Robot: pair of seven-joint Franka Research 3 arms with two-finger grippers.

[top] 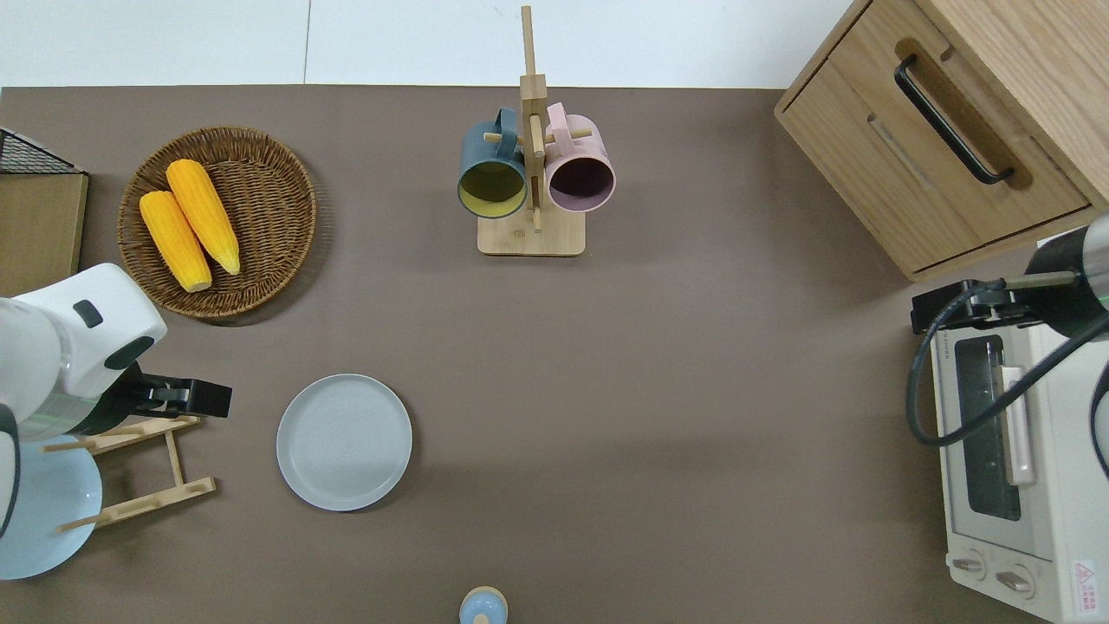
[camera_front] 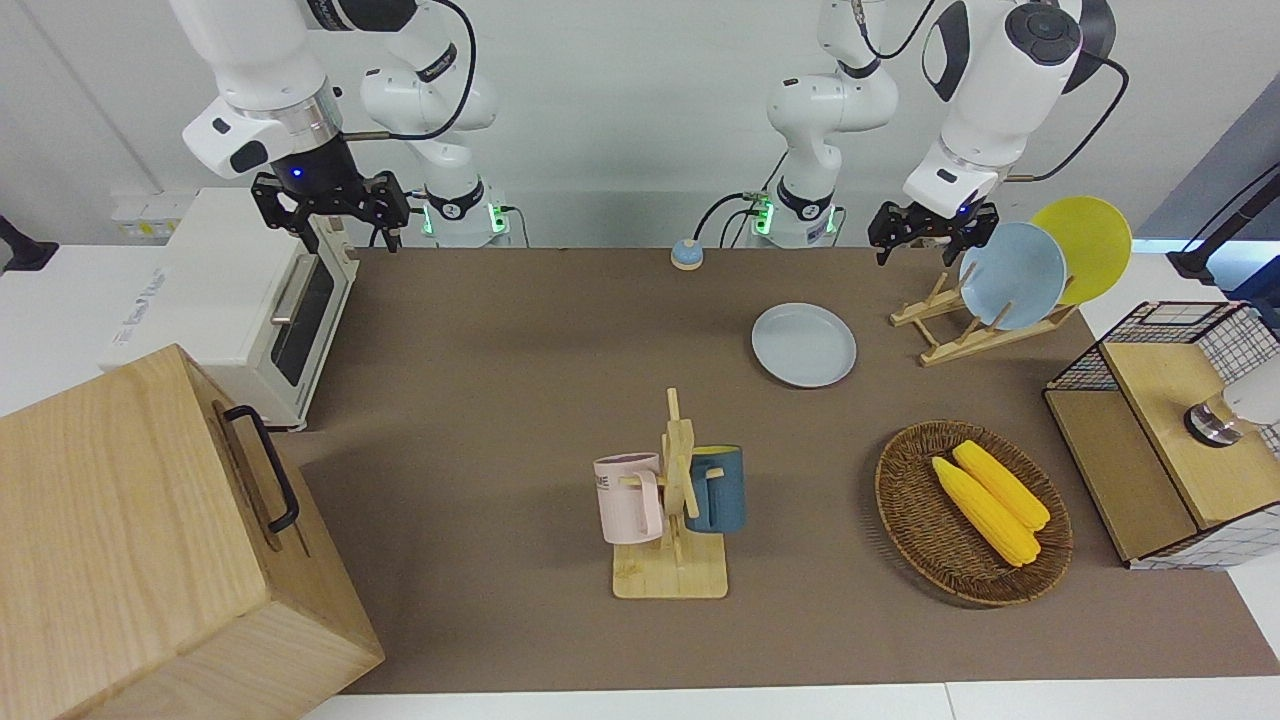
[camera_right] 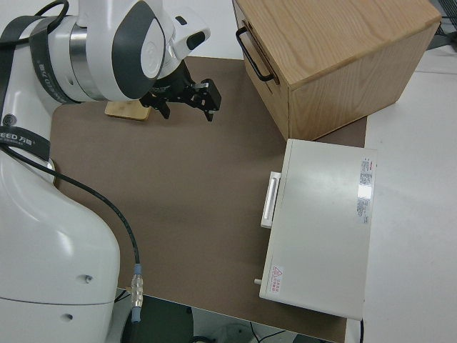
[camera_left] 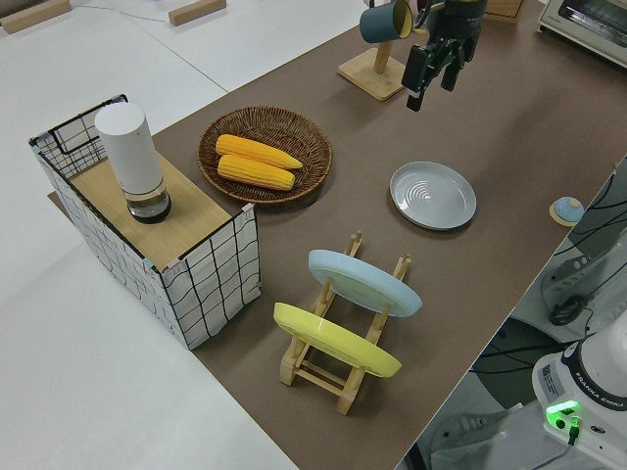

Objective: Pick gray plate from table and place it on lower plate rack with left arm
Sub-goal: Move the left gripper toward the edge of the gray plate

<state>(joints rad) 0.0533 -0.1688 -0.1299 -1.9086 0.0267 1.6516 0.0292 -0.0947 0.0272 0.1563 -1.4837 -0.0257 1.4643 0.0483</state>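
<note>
Your gray plate (top: 344, 441) lies flat on the table (top: 693, 364), untouched, at about three o'clock from the lower plate rack (top: 139, 472) in the overhead view and just beside it. The left gripper (camera_front: 930, 232) hangs in the air over the rack's end nearest the basket, its fingers spread and holding nothing; the right arm is parked, its gripper (camera_front: 330, 205) also spread. Expect trouble at the pick: the plate sits flush on the mat with only a shallow rim, so a finger that comes down too steeply may skid off the edge or push the plate toward the small blue bell (top: 483, 606) at its five o'clock. On the way back, the light blue plate (camera_front: 1012, 275) and yellow plate (camera_front: 1090, 245) already lean in the rack's upper slots, and a wide swing could knock them; only the lower slots near the plate look free, and a tilted release could let the plate slide off the rails. In the overhead view the left arm's body hides much of the rack, the yellow plate cannot be seen at all, and the light blue plate is cut off at the edge, so you cannot count the free pegs from there.
</note>
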